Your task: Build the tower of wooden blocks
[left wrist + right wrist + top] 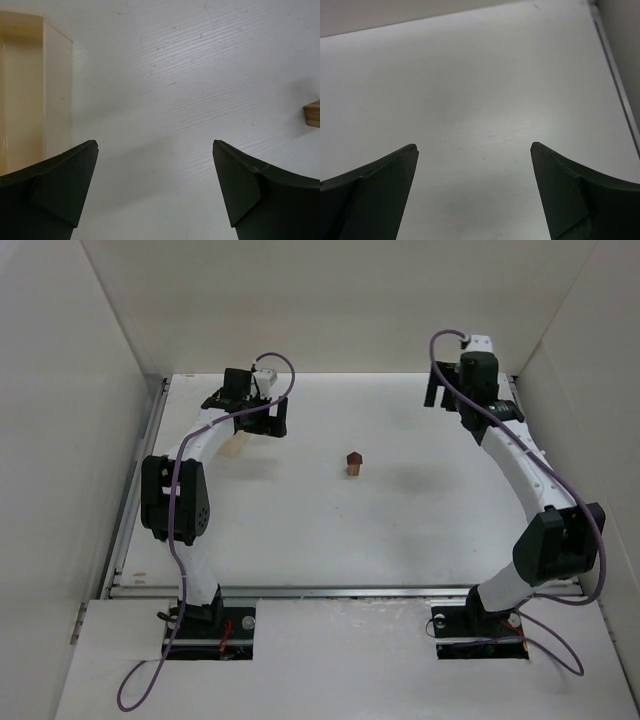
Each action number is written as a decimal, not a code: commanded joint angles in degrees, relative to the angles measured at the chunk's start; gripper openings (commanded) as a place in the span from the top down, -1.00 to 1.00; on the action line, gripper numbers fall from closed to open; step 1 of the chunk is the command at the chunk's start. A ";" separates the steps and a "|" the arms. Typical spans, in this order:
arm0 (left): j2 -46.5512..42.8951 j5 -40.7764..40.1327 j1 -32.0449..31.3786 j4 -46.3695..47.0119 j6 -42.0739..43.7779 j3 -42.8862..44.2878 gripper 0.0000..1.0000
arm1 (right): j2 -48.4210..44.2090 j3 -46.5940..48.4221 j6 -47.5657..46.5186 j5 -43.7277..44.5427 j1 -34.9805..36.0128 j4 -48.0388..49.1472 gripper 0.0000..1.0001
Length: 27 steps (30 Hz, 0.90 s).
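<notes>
The dark cube sat atop the tan cube mid-desk, so the tower looked built. The left gripper and the right gripper both gaped apart, empty, well away from it.

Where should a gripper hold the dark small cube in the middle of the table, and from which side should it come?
Take the dark reddish-brown cube by two opposite side faces, coming from straight above. It seems to rest on the light tan cube, so a sideways approach would likely topple both.
</notes>
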 commanded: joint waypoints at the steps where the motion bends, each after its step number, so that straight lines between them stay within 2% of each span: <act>1: -2.60 -3.17 0.13 1.21 -0.91 -0.45 -0.97 | -4.15 -4.65 17.51 13.70 -5.50 -5.09 -1.00; 3: -3.22 -4.76 0.13 1.21 -0.91 -1.06 -0.97 | -6.62 -7.55 22.43 15.72 -8.66 -5.09 -1.00; 6: -4.27 -6.34 0.13 1.73 -0.91 -1.59 -0.97 | -9.88 -11.34 24.11 19.39 -9.81 -5.70 -1.00; 13: -5.33 -8.01 0.13 2.26 -0.38 -2.65 -0.99 | -11.56 -10.81 29.65 32.85 -9.82 -13.43 -1.00; 27: -6.99 -9.60 -0.92 2.26 -0.38 -3.70 -0.99 | -15.33 -11.87 29.65 32.86 -9.82 -11.76 -1.00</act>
